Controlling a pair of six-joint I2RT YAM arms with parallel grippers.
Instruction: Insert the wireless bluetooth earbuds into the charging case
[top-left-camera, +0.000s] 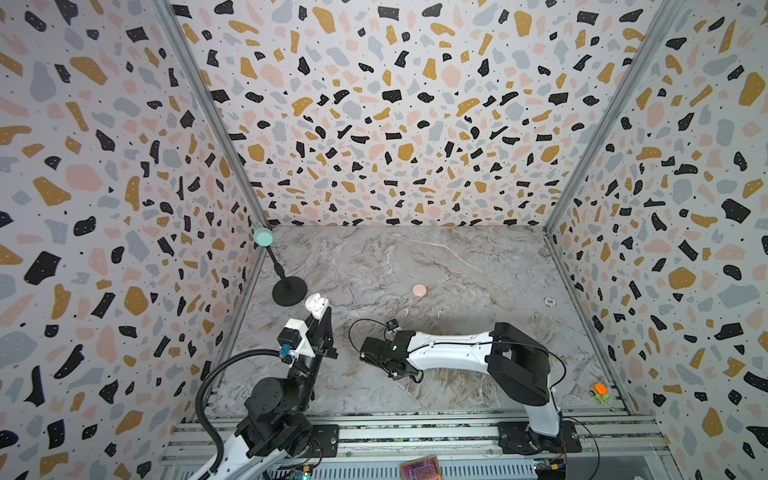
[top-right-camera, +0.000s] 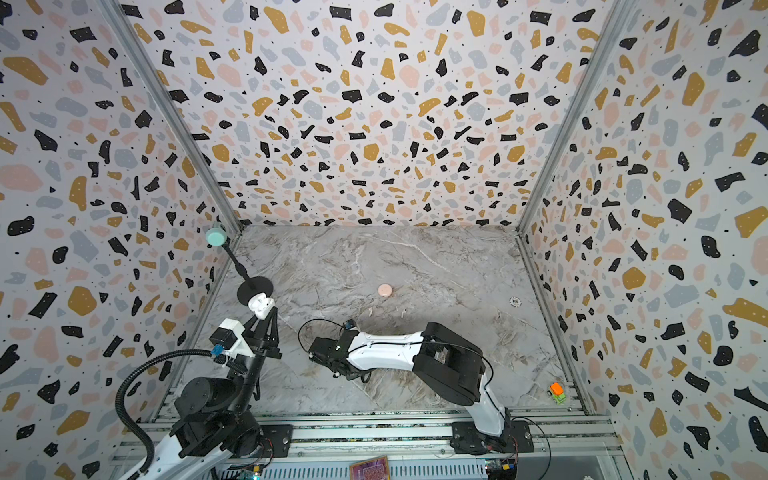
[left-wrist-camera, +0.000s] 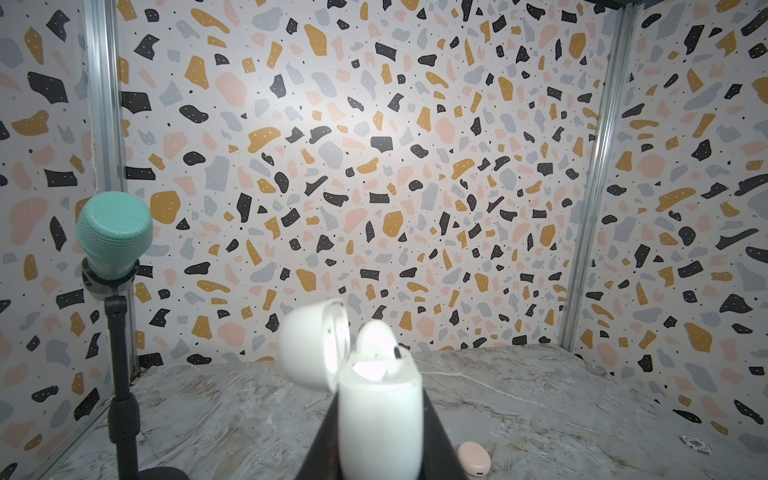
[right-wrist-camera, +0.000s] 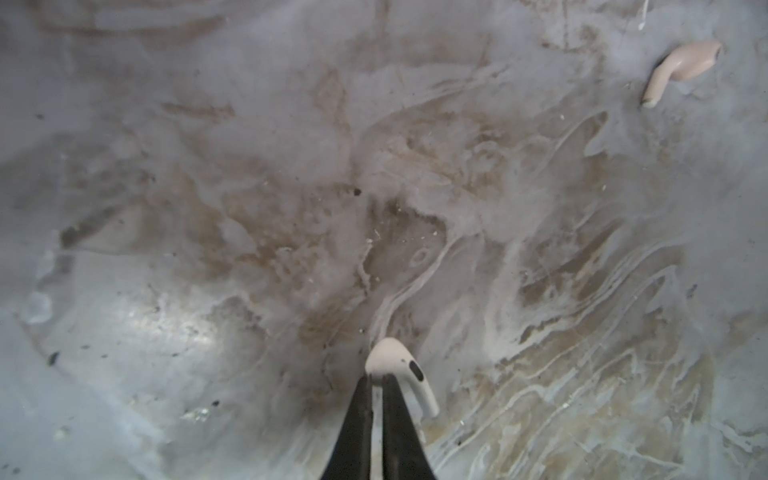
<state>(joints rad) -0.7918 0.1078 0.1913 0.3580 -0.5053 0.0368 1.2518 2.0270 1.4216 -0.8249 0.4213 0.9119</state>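
My left gripper is shut on a white charging case and holds it upright above the table's left side. Its lid is flipped open, and one white earbud sits inside. My right gripper points down at the table mid-front, shut on the head of another white earbud. Two pale pink earbuds lie loose on the marble; one pink earbud shows in the right wrist view. A shut pink case lies behind them.
A black microphone stand with a teal head stands at the left wall, just behind the held case. A poker chip lies at the right. An orange-and-green toy car sits at the front right corner.
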